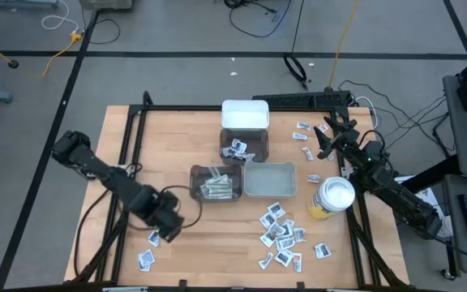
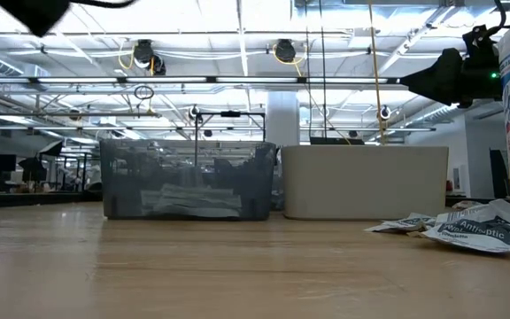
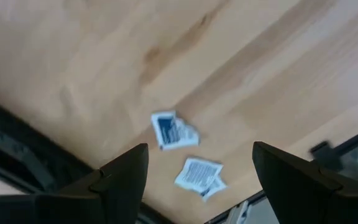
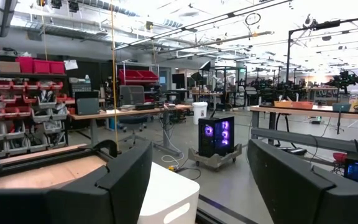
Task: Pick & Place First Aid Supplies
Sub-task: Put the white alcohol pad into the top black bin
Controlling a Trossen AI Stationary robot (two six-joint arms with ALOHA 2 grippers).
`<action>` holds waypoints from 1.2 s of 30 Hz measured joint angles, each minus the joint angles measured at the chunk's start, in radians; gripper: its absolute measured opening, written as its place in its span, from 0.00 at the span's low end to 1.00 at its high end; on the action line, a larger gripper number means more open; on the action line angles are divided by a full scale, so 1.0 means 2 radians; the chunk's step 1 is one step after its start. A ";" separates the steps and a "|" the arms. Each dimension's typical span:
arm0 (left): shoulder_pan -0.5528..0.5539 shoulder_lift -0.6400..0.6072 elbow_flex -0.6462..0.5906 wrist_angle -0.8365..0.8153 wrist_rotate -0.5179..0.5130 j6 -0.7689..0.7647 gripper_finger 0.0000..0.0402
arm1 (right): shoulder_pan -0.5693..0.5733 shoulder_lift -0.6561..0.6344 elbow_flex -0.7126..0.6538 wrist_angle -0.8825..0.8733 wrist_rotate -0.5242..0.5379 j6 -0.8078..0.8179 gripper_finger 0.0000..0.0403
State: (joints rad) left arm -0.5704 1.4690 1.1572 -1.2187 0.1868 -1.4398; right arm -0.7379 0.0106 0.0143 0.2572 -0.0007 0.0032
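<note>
Partial sort. We see some packets already in two bins (image 1: 216, 183), strip wrappers (image 1: 217, 188) lying lengthwise along one, square sachets (image 1: 237, 148) in the other; a third bin (image 1: 269, 180) looks empty. Most packets (image 1: 282, 235) remain scattered flat near the front right, a few by the right arm. The left gripper (image 1: 167, 229), jaws open and empty, hovers above a few sachets (image 3: 174, 130) lying flat at the front left, corners skewed. The right gripper (image 1: 328, 136) waits open at the rear right.
</note>
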 joint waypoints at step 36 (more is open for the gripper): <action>-0.069 0.049 -0.157 0.185 0.013 -0.171 0.68 | 0.000 0.000 0.000 0.000 0.000 0.000 0.65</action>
State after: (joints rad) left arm -0.7086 1.5678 0.8433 -0.8484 0.2127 -1.7827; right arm -0.7377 0.0108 0.0140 0.2569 -0.0007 0.0032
